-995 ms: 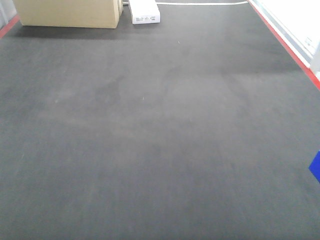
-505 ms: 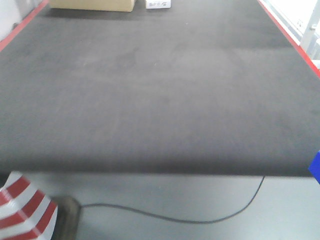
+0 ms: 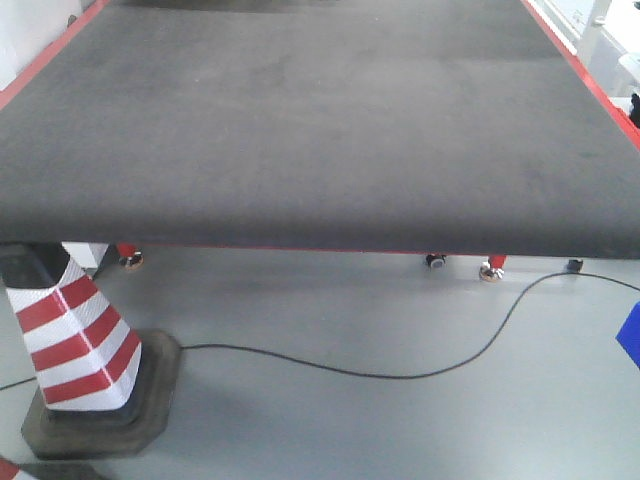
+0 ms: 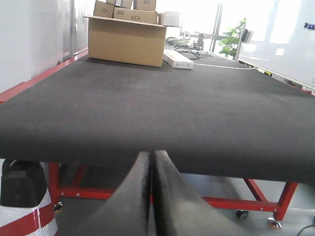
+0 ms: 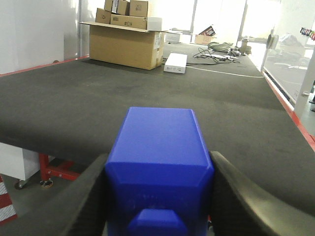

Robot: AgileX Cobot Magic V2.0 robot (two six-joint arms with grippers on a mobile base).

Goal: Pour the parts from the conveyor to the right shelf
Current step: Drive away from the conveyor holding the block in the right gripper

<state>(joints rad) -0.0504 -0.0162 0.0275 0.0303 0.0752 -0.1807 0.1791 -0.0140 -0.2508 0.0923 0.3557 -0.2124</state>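
Observation:
A bright-blue part [image 5: 160, 162] fills the lower middle of the right wrist view, knob end toward the camera. My right gripper [image 5: 158, 160] is shut on it, one black finger pressed on each side. A sliver of the part [image 3: 631, 335] shows at the right edge of the front view. The dark grey conveyor [image 3: 300, 130] lies ahead, and both grippers hang just off its near edge, over the floor. My left gripper [image 4: 151, 156] is shut, its fingers pressed together with nothing between them. The right shelf is out of view.
A red-and-white striped cone [image 3: 75, 340] on a black base stands on the floor at the lower left. A black cable [image 3: 400, 373] snakes across the grey floor. Red legs [image 3: 490, 265] hold the belt up. A cardboard box [image 4: 125, 42] and a white box [image 4: 179, 60] sit at its far end.
The front view has backed away from the belt. Its near edge, the floor, the cable and the striped cone have come into view. The blue sliver stays at the right edge.

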